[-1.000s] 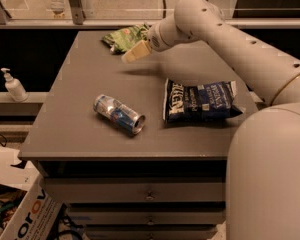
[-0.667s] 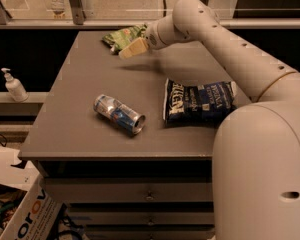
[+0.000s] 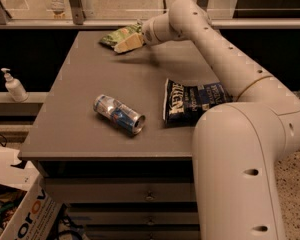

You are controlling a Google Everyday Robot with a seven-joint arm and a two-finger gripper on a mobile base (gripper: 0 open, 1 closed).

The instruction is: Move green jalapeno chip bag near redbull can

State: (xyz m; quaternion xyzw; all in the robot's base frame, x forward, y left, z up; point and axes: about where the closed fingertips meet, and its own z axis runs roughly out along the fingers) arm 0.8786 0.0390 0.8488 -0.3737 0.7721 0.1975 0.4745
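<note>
The green jalapeno chip bag (image 3: 118,34) lies crinkled at the far edge of the grey table (image 3: 80,79), left of centre. My gripper (image 3: 127,43) reaches across the table and sits right at the bag's near right side, its tan fingers (image 3: 130,42) touching or overlapping the bag. The redbull can (image 3: 119,114) lies on its side near the table's front, well apart from the bag.
A larger dark-blue chip bag (image 3: 190,102) lies to the right of the can, partly under my arm. A white pump bottle (image 3: 13,85) stands on a ledge to the left. A cardboard box (image 3: 25,216) sits on the floor at lower left.
My gripper has moved a little left and further toward the far edge, closing in on the green bag. The can and blue bag have not moved.
</note>
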